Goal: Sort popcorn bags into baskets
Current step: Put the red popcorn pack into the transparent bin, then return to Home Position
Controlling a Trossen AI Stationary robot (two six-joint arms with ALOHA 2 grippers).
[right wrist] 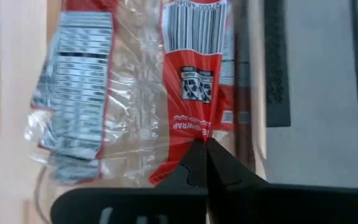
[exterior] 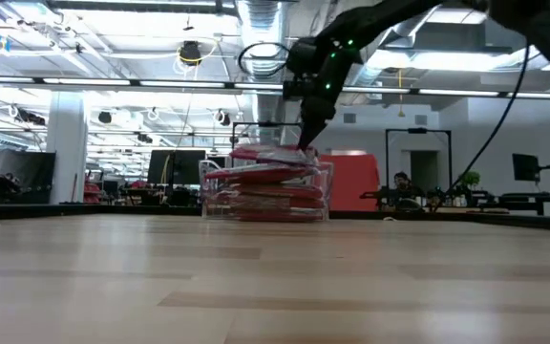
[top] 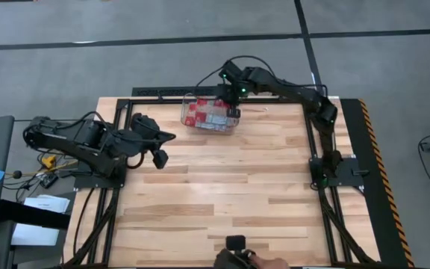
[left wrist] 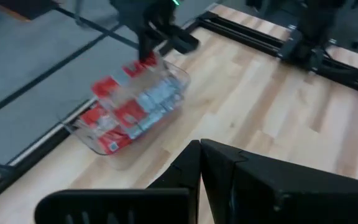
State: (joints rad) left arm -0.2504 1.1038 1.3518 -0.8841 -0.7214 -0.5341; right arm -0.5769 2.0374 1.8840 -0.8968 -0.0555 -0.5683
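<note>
1. My right pincer (top: 234, 103) hangs over the clear plastic tub (top: 187, 119) at the far edge of the table (top: 222, 202), its tips down at the tub's right end.
2. In my right wrist view the two fingers (right wrist: 199, 163) are pressed together with no gap. Their tips sit against the red edge of a popcorn bag (right wrist: 194, 68), but I cannot tell whether any wrapper is pinched between them.
3. That bag lies barcode side up. Just beside it is another bag (right wrist: 79, 87) showing its nutrition panel.
4. The popcorn bags (exterior: 267, 187) are piled flat inside the tub, red and pale, and the pile reaches about to the rim in the low view.
5. I see no bags lying loose on the wooden table in the high view.
6. My left pincer (top: 160, 146) waits at the table's left side, well apart from the tub, its fingers (left wrist: 219, 163) closed together on nothing.
7. From my left wrist the tub (left wrist: 179, 81) shows ahead, with my right arm reaching down into it.
</note>
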